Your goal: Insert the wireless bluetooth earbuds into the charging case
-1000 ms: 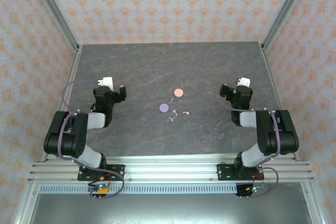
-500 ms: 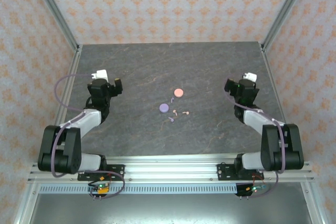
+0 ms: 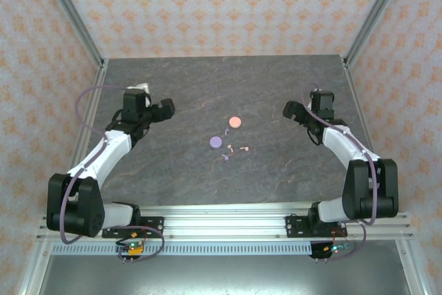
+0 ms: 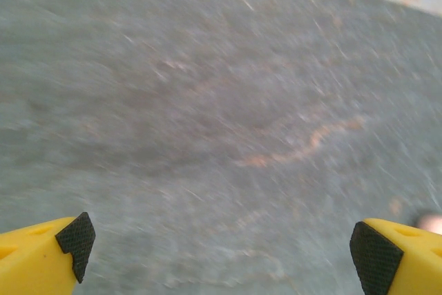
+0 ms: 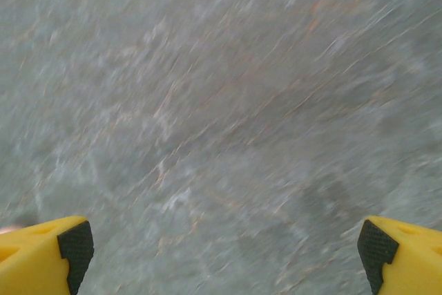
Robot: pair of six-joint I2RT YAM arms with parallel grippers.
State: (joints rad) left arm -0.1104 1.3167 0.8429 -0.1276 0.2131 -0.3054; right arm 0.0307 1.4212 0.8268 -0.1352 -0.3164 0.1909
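Two round charging cases lie mid-table: a pink case (image 3: 235,122) and a lavender case (image 3: 215,142). The tiny stemmed earbuds are scattered beside them: a lavender earbud (image 3: 228,131) between the cases, two pale pink earbuds (image 3: 231,148) (image 3: 244,148) to the right of the lavender case, and another lavender earbud (image 3: 224,159) just in front. My left gripper (image 3: 166,109) (image 4: 224,246) is open and empty, well left of the cases. My right gripper (image 3: 289,110) (image 5: 224,246) is open and empty, to their right. Both wrist views are motion-blurred, with bare tabletop between the black-padded yellow fingers (image 4: 76,236) (image 5: 74,243).
The dark stone-patterned table (image 3: 207,81) is walled by patterned panels and metal posts at the back corners. An aluminium rail (image 3: 221,222) with both arm bases runs along the near edge.
Both arms have stretched out from their folded poses. The left gripper has swung forward and right, the right gripper forward and left, both turned toward the cases. Cases and earbuds have not moved.
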